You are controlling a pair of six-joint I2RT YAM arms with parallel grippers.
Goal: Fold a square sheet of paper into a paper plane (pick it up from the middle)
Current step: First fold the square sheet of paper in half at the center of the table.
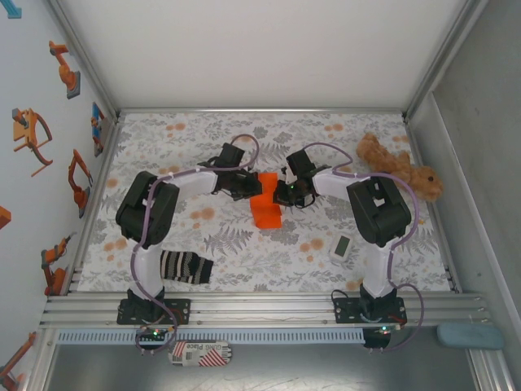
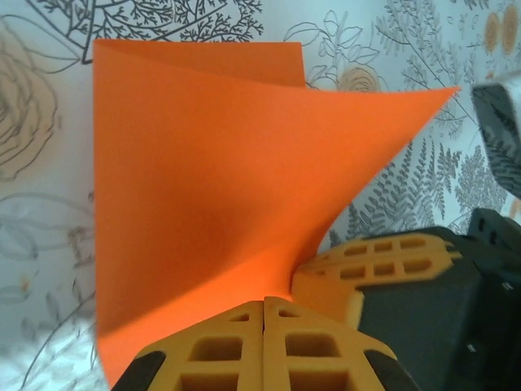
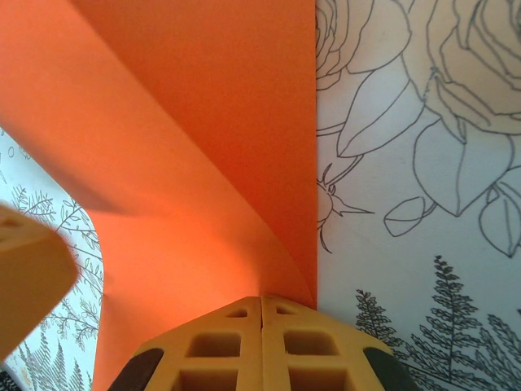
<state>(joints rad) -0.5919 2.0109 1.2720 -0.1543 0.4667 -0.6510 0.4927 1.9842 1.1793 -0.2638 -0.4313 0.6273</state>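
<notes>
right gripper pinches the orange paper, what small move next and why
Probably carry the pinched edge over and down onto the layer below: the square sheet of paper bows in a soft curve, partly folded, with only the right gripper shut on it.

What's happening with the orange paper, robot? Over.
Left jaws empty, right jaws shut on thin bright orange paper sheet. Sheet curled, partly folded. Striped black-and-white sock, brown plush toy aside.

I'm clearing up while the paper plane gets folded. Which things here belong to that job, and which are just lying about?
Belongs to the job:
- orange paper, in the middle between the two arms

Just lying about:
- striped sock
- brown plush toy
- small white gadget
- grey-blue pad
</notes>
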